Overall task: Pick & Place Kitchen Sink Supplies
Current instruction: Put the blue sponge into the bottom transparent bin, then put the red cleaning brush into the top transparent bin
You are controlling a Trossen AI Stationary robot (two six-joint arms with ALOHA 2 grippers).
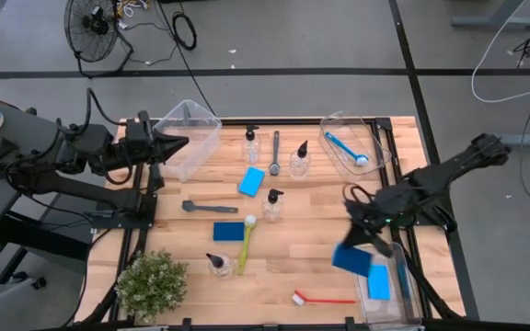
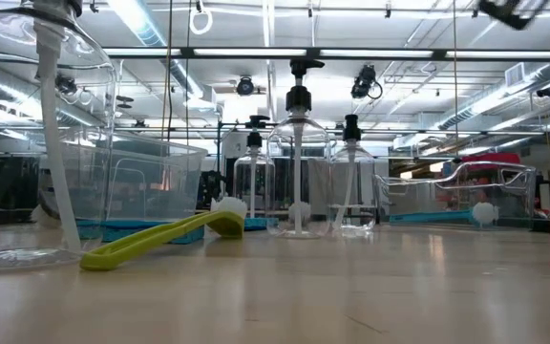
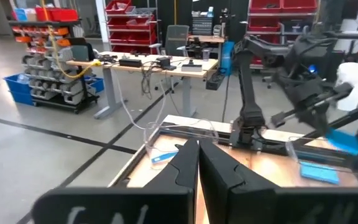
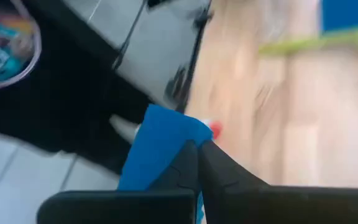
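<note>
High view, wooden table (image 1: 311,207), grey floor (image 1: 274,37)

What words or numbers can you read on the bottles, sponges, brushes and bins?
None can be read in any view.
Clear bottles: no label shows.
Blue sponge held in the right gripper: plain, no print.
Yellow-green brush: no marking shows.
Clear bins: no writing shows.
Red bins in the room behind: any labels are too small to read.
</note>
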